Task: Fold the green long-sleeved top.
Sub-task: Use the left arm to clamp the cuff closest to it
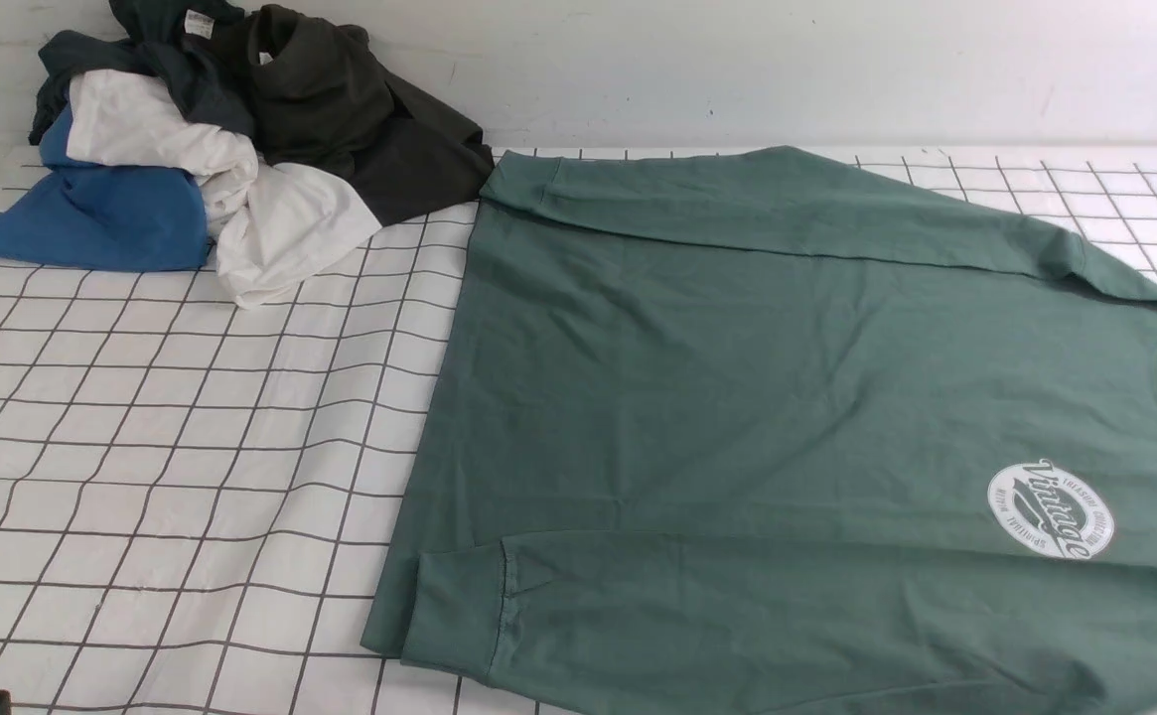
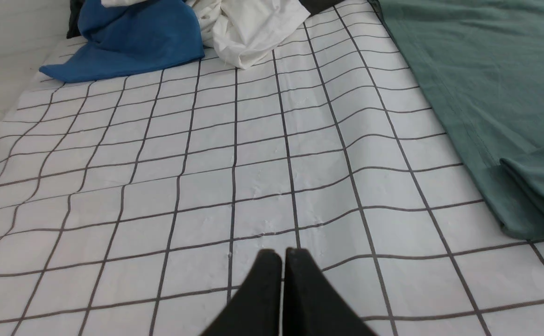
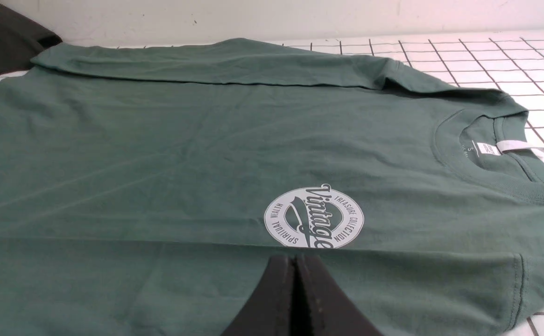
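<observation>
checked cover [image 1: 191, 447]: white cloth with a dark grid, spread over the whole work surface, lightly rippled on the left.

green long-sleeved top [image 1: 737, 377]: lies flat, front up, on the right half of the cover. hem points left, neck points right and runs off the right edge of the front view. far sleeve [image 1: 787, 204] is laid along the far edge of the body. near sleeve [image 1: 737, 616] is laid along the near edge, with its cuff close to the hem.

clothes pile, far left corner: dark garment [image 1: 360, 119] at the back, its edge touching the far hem corner of the top. white garment [image 1: 280, 218] is in the middle. blue garment [image 1: 91, 214] is leftmost.

left gripper [image 2: 283, 254]: fingers pressed together, nothing between them, over bare cover to the left of the hem and clear of the top.

right gripper [image 3: 295, 257]: fingers pressed together, nothing pinched, over the near part of the top. not touching the fabric.

chest logo [image 1: 1051, 510]: white oval, just beyond the right gripper's tips.

neck label [image 3: 521, 148]: white, inside the collar.
</observation>
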Robot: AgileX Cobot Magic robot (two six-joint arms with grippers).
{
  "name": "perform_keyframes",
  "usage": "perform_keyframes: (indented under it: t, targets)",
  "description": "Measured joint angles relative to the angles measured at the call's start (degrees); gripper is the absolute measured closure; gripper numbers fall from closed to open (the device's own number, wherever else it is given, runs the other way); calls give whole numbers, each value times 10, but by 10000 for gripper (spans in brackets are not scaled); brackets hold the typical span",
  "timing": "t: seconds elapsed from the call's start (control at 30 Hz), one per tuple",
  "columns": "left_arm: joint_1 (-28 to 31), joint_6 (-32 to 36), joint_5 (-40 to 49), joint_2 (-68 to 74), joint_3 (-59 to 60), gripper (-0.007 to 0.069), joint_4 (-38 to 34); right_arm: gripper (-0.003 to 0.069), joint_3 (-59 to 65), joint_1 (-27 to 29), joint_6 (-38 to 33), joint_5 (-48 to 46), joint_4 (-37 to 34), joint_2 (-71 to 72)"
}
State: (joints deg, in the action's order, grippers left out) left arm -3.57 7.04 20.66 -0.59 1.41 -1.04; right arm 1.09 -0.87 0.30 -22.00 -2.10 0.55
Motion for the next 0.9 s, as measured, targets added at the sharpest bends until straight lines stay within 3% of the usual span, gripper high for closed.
perform_keyframes:
  t: [0.9]
  targets:
    - [0,0,-21,0,1,631,3,673,0,0,-3,0,7,0]
